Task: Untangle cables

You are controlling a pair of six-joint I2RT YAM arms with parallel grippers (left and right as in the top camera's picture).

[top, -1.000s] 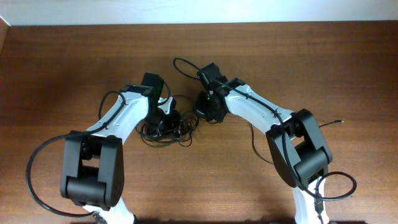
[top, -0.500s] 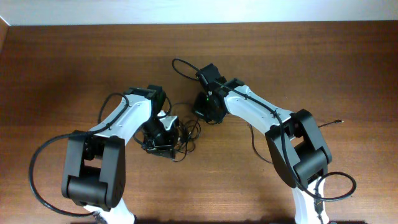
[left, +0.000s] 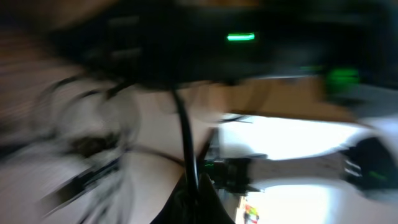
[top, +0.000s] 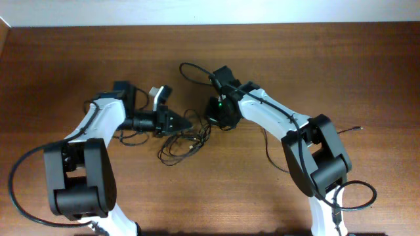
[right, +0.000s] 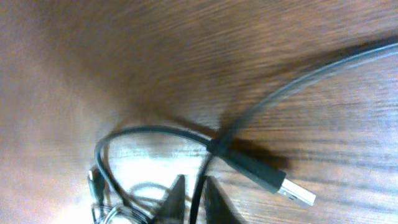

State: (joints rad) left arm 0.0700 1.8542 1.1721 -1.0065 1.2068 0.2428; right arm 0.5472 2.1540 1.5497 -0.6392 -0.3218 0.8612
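The cables [top: 182,141] lie as a loose black tangle on the brown table between the two arms. My left gripper [top: 189,122] points right, just above and left of the tangle. In the blurred left wrist view one black cable [left: 183,124] runs straight up out of the left gripper [left: 189,200], which is shut on it. My right gripper [top: 217,120] hangs at the tangle's upper right. In the right wrist view the right gripper [right: 196,202] stands slightly open, with a thin strand between its fingers and a sliver of gap beside it. A USB plug [right: 261,176] lies beside it.
A thin black cord with a small plug end [top: 355,128] trails over the table to the right of the right arm. Thick black robot wires [top: 26,177] loop near both arm bases. The table's far edge [top: 210,25] runs along the top.
The left arm has swung out to the left and turned its gripper to point right, pulling a cable with it. The tangle has spread out. The right gripper stayed put and its jaws eased apart.
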